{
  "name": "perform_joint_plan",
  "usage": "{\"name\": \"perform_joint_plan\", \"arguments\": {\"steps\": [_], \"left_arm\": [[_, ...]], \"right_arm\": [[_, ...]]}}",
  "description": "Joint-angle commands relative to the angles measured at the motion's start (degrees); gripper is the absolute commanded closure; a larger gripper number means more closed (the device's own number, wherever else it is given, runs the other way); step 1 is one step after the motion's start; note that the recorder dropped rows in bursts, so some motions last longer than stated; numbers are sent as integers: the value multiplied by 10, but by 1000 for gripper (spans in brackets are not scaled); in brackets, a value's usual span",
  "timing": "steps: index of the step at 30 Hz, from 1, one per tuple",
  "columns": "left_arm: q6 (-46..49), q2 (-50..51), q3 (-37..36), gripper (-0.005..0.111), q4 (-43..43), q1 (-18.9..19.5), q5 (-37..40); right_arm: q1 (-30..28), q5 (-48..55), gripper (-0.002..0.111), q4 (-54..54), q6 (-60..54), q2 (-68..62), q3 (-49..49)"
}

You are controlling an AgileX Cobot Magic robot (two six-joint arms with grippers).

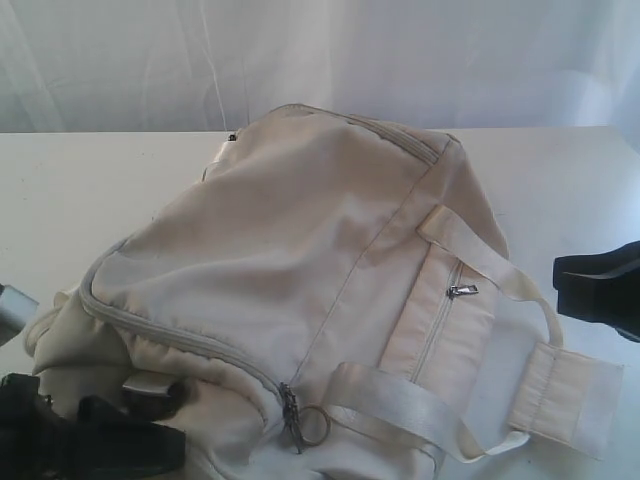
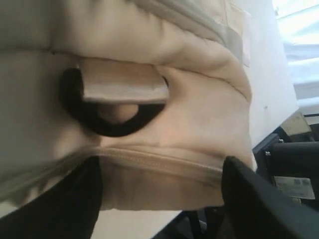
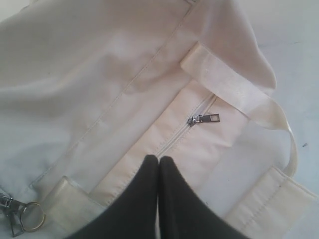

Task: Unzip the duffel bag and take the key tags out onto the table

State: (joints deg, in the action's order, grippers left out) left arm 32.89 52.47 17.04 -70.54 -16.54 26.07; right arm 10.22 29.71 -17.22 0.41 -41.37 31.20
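Left fingers (image 2: 60,209) gape astride the duffel bag (image 1: 300,230) edge; right fingers (image 3: 174,199) sit closed.

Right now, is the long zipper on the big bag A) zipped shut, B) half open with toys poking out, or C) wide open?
A: the grey zipper on the duffel bag lies closed along all that shows, ending at the metal ring.
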Motion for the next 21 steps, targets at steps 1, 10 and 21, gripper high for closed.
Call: {"name": "perform_joint_plan", "arguments": {"steps": [1, 10, 21], "left_arm": [[47, 35, -3, 44, -43, -2, -58], [98, 56, -2, 107, -43, -2, -100], [109, 55, 60, 107, 19, -2, -70]], "right_arm": [[1, 0, 108, 0, -8, 0, 3], [1, -6, 108, 3, -8, 0, 3], [1, -5, 108, 3, -22, 0, 3]]}}
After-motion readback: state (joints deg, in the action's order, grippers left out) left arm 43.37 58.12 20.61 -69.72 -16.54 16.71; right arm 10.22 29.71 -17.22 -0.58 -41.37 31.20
